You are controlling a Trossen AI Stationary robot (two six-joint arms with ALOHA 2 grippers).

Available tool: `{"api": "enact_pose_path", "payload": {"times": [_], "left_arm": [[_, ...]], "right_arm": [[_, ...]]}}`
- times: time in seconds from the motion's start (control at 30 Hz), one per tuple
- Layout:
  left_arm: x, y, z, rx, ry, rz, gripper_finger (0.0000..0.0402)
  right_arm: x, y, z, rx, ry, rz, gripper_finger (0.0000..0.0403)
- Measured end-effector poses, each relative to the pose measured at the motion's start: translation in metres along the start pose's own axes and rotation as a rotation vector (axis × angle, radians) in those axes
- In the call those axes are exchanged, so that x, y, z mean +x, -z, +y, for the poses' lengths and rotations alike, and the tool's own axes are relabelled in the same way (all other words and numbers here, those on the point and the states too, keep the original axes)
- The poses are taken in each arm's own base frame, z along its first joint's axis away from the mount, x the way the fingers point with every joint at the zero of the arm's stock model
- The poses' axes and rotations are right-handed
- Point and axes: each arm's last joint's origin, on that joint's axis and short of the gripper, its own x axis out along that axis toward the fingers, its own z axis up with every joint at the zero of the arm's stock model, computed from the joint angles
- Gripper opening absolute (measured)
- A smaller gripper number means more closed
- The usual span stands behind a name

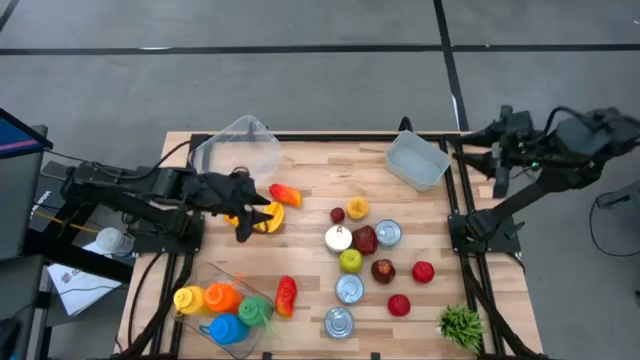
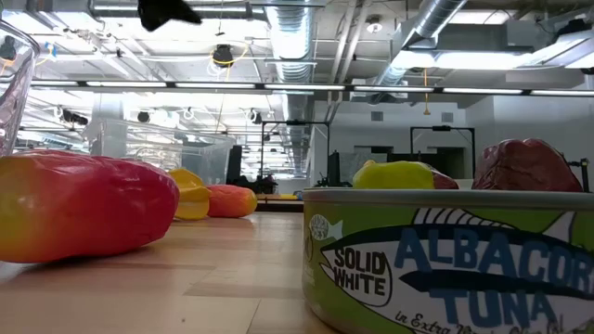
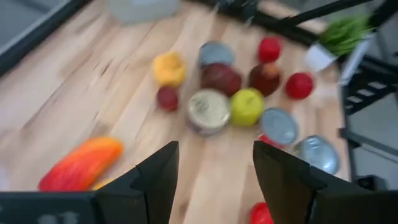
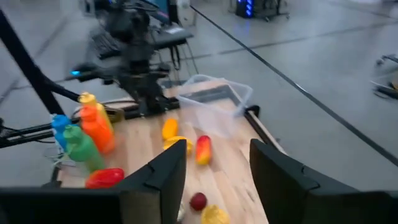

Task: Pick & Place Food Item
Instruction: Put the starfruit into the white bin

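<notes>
So the left gripper (image 1: 243,212) is hovering over the left part of the wooden table (image 1: 310,160), right by the orange-red mango (image 1: 285,194) and a yellow pepper (image 1: 268,219). In its own wrist view the two dark fingers (image 3: 158,180) stand apart with a clear gap and only bare wood between them, so it's spread and carrying nothing. The mango (image 3: 81,163) lies on the table just off to one side of those fingers, not touching them.

The right gripper (image 1: 497,160) is in motion off the table's far right corner, up near the small clear tub (image 1: 417,160). Its fingers (image 4: 163,177) also show a gap with nothing in between, so it's empty and apart too.

Food-wise: there's a cluster in the middle of the table with a green apple (image 1: 350,261), a dark red fruit (image 1: 365,240), a few tin cans (image 1: 349,288) and some small red fruits (image 1: 422,271). A red pepper (image 1: 286,295) sits near the front left beside colorful bottles (image 1: 222,303). A bigger clear container (image 1: 238,146) sits at the far left corner, just beyond the left gripper. The low view mostly shows a tuna can (image 2: 450,264) up close and the red pepper (image 2: 83,204) next to it.
</notes>
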Motion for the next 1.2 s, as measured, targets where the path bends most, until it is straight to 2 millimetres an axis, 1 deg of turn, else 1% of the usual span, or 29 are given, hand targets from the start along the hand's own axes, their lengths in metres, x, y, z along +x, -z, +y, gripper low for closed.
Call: {"api": "enact_pose_path", "payload": {"times": [0.07,0.23,0.3,0.4,0.47,0.57,0.7,0.77,0.93,1.1,1.2], "left_arm": [[0.006,0.001,0.007,-0.043,-0.037,0.051,0.0196],[0.021,0.009,0.02,-0.134,-0.153,0.189,0.0196],[0.029,0.01,0.024,-0.18,-0.189,0.222,0.0196],[0.04,0.011,0.024,-0.186,-0.204,0.254,0.0196],[0.048,0.012,0.025,-0.176,-0.218,0.28,0.0196],[0.058,0.013,0.029,-0.194,-0.249,0.306,0.0196],[0.071,0.016,0.036,-0.323,-0.314,0.328,0.0196],[0.078,0.022,0.038,-0.357,-0.342,0.353,0.0196],[0.093,0.036,0.042,-0.384,-0.404,0.413,0.0196],[0.103,0.042,0.042,-0.384,-0.415,0.458,0.0196],[0.107,0.043,0.042,-0.439,-0.434,0.455,0.0196]], "right_arm": [[0.006,0.018,0.001,0.008,-0.029,-0.047,0.0163],[0.03,0.067,0.007,0.06,-0.095,-0.178,0.0163],[0.037,0.083,0.01,0.085,-0.159,-0.228,0.0165],[0.043,0.103,0.011,0.11,-0.279,-0.303,0.0166],[0.043,0.113,0.008,0.141,-0.31,-0.352,0.0165],[0.041,0.128,-0.001,0.207,-0.308,-0.402,0.0163],[0.037,0.143,-0.012,0.281,-0.299,-0.473,0.0163],[0.036,0.149,-0.015,0.307,-0.297,-0.501,0.0165],[0.038,0.17,-0.022,0.33,-0.261,-0.512,0.0168],[0.043,0.19,-0.026,0.354,-0.239,-0.523,0.0168],[0.046,0.201,-0.027,0.378,-0.231,-0.534,0.0167]]}}
